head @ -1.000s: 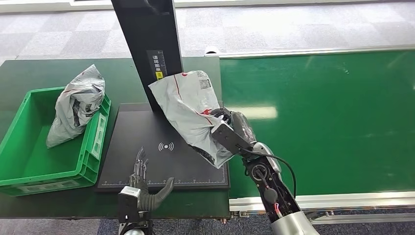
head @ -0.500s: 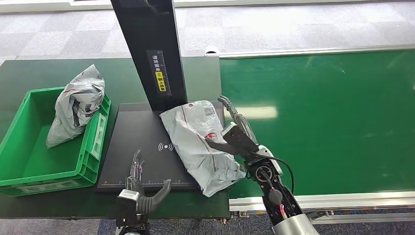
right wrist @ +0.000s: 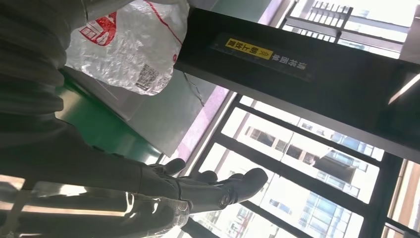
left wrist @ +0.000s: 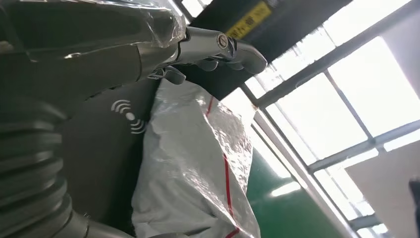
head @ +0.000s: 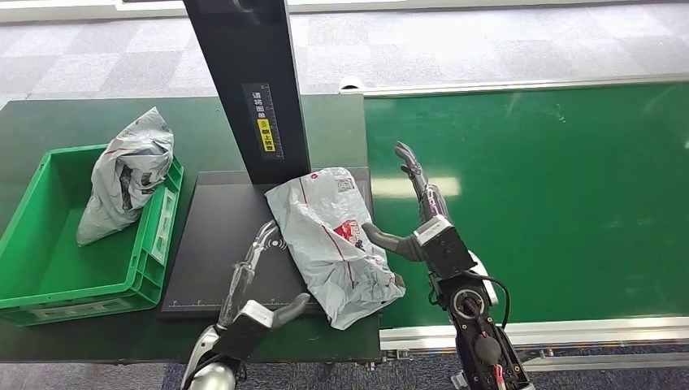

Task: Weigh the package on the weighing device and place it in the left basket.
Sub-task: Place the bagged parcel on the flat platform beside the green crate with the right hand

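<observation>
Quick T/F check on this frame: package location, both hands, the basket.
1. The crinkled grey plastic mailer with red stripes lies on the flat black scale platform. True.
2. The right robot hand grips that mailer. False: its fingers are spread, pointing away over the green belt; only the thumb is near the mailer.
3. The left robot hand holds nothing. True; it is open over the platform beside the mailer.
4. The green plastic basket is empty. False: another grey mailer leans in it.
5. The black upright post stands behind the platform. True.
</observation>
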Available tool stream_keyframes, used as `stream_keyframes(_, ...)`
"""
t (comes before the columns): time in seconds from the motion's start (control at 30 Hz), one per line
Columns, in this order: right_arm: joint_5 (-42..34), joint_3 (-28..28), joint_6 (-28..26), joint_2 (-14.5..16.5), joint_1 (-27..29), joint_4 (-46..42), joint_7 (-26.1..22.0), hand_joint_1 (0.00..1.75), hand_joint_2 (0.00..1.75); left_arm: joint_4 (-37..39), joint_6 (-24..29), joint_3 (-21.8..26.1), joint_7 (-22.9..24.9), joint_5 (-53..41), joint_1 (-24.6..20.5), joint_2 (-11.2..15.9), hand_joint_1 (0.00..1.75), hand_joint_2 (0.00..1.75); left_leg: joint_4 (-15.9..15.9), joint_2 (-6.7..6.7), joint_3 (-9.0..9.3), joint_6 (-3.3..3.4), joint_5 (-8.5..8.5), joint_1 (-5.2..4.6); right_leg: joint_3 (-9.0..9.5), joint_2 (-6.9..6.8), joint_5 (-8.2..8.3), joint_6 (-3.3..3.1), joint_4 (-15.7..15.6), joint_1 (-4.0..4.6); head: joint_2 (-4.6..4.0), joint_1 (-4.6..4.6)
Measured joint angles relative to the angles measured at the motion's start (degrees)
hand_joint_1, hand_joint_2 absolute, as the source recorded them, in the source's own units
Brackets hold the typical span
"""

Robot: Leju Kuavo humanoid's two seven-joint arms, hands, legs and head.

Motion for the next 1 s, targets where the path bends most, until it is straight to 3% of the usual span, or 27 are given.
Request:
stream_keyframes(0.23, -0.62, 0.05, 0.56, 1.41, -0.27, -1.79, -0.24, 0.0, 1.75, 5.91, -1.19, -2.65, 4.58, -8.77, -7.67, -1.25, 0.0, 1.75, 0.01, 0.01, 0.0, 0.0, 0.01, 0.0, -0.01, 0.0, 0.04, -0.04, 0.0, 0.0, 0.0, 0.0)
stream_keyframes(0.53, -0.54, 0.64, 1.15, 2.96, -1.17, -3.02, -0.15, 0.0, 1.75, 29.43, -0.47, -4.36, 9.21, -13.64, -20.72, -7.51, 0.0, 1.75, 0.03, 0.02, 0.0, 0.01, 0.01, -0.01, 0.0, 0.0, 0.06, -0.02, 0.0, -0.02, 0.0, 0.01)
stream_keyframes(0.87, -0.32, 0.79, 1.15, 3.61, -1.2, -3.23, -0.04, 0.0, 1.75, 44.79, -3.88, -4.67, 12.01, -14.52, -27.62, -12.03, 0.03, 1.75, 0.01, -0.01, -0.02, 0.01, 0.01, -0.01, 0.02, -0.02, 0.05, -0.02, 0.0, -0.02, 0.0, 0.0)
stream_keyframes(0.9, -0.28, 0.79, 1.15, 3.65, -1.2, -3.23, -0.04, 0.0, 1.75, 45.58, -4.09, -4.77, 12.18, -14.68, -28.05, -12.26, 0.36, 1.75, 0.02, -0.01, -0.01, 0.01, 0.01, -0.01, 0.03, -0.02, 0.05, -0.02, 0.0, -0.02, 0.0, 0.0)
stream_keyframes(1.0, -0.14, 0.78, 1.14, 3.75, -1.3, -3.23, -0.04, 0.0, 1.75, 47.44, -4.93, -4.99, 12.47, -14.91, -29.06, -12.78, 1.64, 1.75, 0.02, -0.03, 0.02, 0.02, 0.02, -0.01, 0.08, -0.02, 0.05, -0.02, 0.0, -0.04, 0.0, 0.0)
